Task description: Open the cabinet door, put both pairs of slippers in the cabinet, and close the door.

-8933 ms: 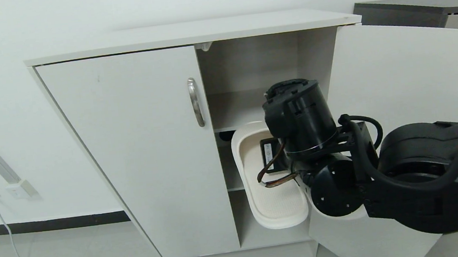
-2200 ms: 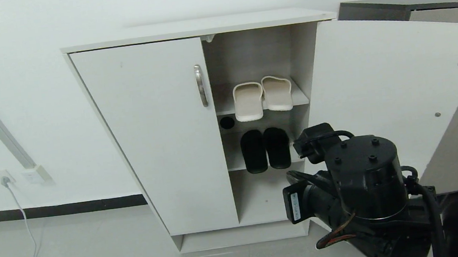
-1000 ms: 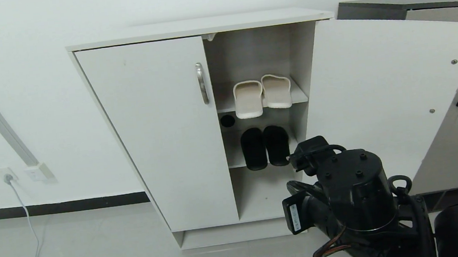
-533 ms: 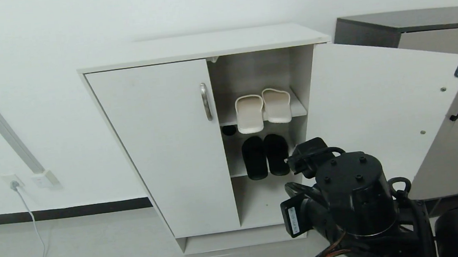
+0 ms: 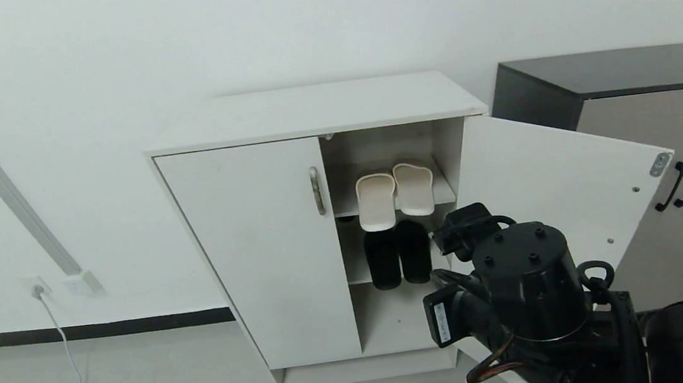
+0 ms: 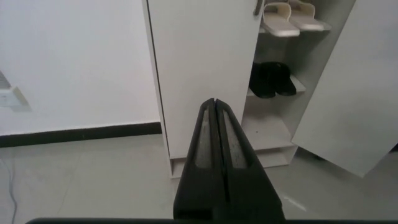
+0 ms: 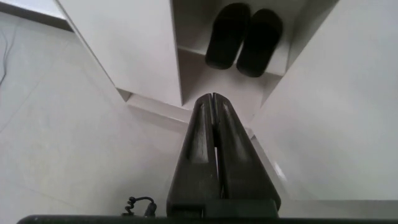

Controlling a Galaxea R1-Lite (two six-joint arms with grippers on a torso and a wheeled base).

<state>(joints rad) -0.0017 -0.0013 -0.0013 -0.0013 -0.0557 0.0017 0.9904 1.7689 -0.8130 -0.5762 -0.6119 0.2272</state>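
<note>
Inside, the beige slippers (image 5: 396, 195) sit at the upper shelf's (image 5: 444, 194) front edge, the black slippers (image 5: 397, 254) on the lower shelf (image 5: 356, 273). The cabinet's (image 5: 307, 109) right door (image 5: 543, 176) stands open. The left gripper (image 6: 213, 102) and right gripper (image 7: 212, 98) are empty, fingers pressed together.

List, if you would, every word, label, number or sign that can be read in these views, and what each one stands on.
White sticker on the right arm: dark print, too small to read.
Cabinet, cream slippers, black slippers, wall socket: no lettering visible on any of them.
No other text shows.
</note>
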